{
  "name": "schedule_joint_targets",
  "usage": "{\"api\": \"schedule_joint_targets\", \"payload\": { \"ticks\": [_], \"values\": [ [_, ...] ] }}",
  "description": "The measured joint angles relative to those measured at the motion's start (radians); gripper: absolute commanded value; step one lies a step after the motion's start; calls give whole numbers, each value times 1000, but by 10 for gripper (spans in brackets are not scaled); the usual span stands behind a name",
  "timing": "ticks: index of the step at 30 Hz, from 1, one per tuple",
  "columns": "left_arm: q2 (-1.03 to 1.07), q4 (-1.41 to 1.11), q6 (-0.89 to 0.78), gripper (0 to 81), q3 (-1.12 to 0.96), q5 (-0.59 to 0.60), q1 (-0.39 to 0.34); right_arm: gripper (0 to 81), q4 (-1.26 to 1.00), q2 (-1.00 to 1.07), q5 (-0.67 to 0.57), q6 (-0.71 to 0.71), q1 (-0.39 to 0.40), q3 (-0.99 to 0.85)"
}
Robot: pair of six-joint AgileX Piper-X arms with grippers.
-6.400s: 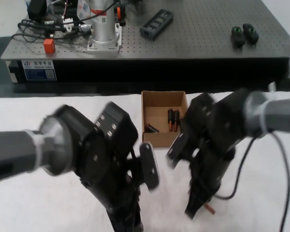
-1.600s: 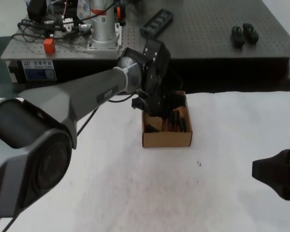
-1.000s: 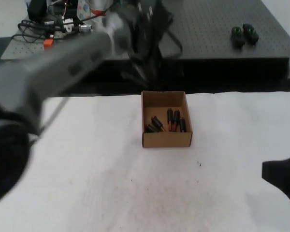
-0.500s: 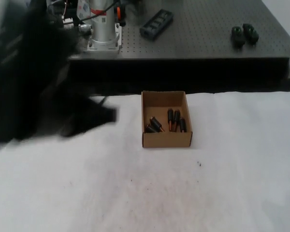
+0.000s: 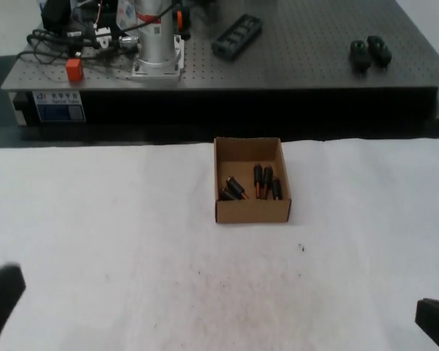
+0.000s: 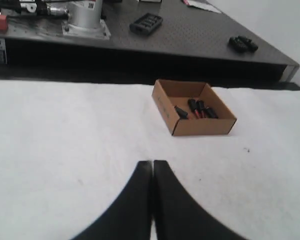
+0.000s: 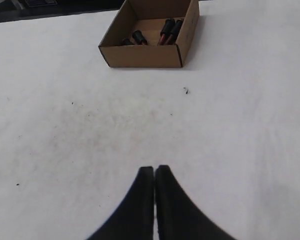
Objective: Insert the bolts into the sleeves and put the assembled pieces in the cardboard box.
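While the white tabletop [image 5: 132, 241] spreads across the lower frame, the left gripper [image 6: 152, 163] and right gripper [image 7: 154, 169] hang over it, jaws closed on nothing. Mid-frame sits the cardboard box [image 5: 252, 210], probably light and easily dented. The assembled pieces [image 5: 266, 180] inside look small, rigid and slick, best pinched across the middle.

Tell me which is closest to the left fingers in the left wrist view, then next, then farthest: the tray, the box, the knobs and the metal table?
1. The box, on the white cloth just ahead of the left fingers.
2. The metal table, its front edge behind the cloth.
3. The tray, mid-table, and the knobs, toward its right end: too close to call.
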Motion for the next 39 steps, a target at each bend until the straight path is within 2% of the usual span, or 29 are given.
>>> {"api": "schedule_joint_targets", "payload": {
  "ticks": [8,23,39],
  "values": [
    [-35,-22,69,6,132,-86,0,11,-112,0,0,15,0,136],
    [-33,-43,98,6,278,-91,0,11,-196,2,17,22,0,274],
    [-33,-55,91,6,324,-91,0,11,-255,2,160,22,0,312]
  ]
}}
